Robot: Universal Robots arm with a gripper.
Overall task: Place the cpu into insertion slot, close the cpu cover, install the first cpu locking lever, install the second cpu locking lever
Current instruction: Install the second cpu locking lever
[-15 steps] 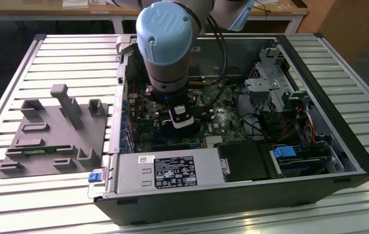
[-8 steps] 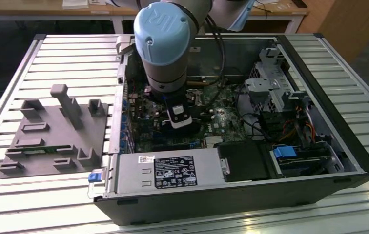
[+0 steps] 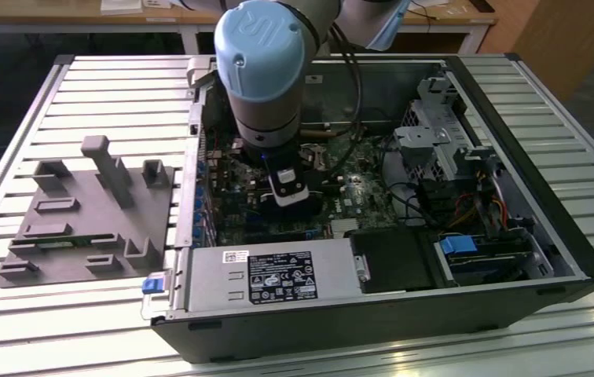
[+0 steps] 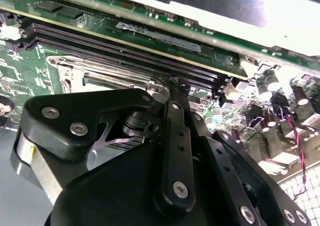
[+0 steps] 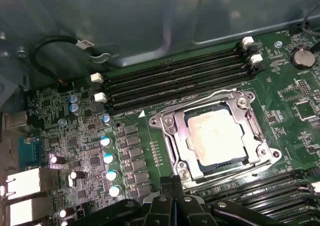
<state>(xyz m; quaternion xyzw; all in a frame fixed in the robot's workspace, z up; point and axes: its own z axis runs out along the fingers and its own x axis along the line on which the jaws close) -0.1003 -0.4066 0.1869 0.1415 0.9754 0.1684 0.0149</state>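
In the exterior view, the grey and pale blue robot arm (image 3: pixel 260 75) reaches down into the open black computer case (image 3: pixel 381 306). Its black jaws (image 3: pixel 288 206) hang over the green motherboard (image 3: pixel 360 200), near the middle of the case. A grey plastic holder tray (image 3: pixel 87 220) lies on the ribbed metal tabletop (image 3: pixel 24 141), at 9 o'clock from the case.

In the second wrist view, the jaws (image 4: pixel 172 93) look pressed together, holding nothing. They sit just beside the long black memory slots (image 4: pixel 125 51), over the silver rim of the socket.

In the first wrist view, the small square silver-grey cpu (image 5: pixel 216 136) lies flat inside the square insertion slot (image 5: pixel 185 175). The thin silver metal cpu cover (image 5: pixel 250 128) is down around it, and the chip shows through its window. Thin wire levers run along the sides. The jaws (image 5: pixel 172 198) are at 7 o'clock from the chip, not touching it.
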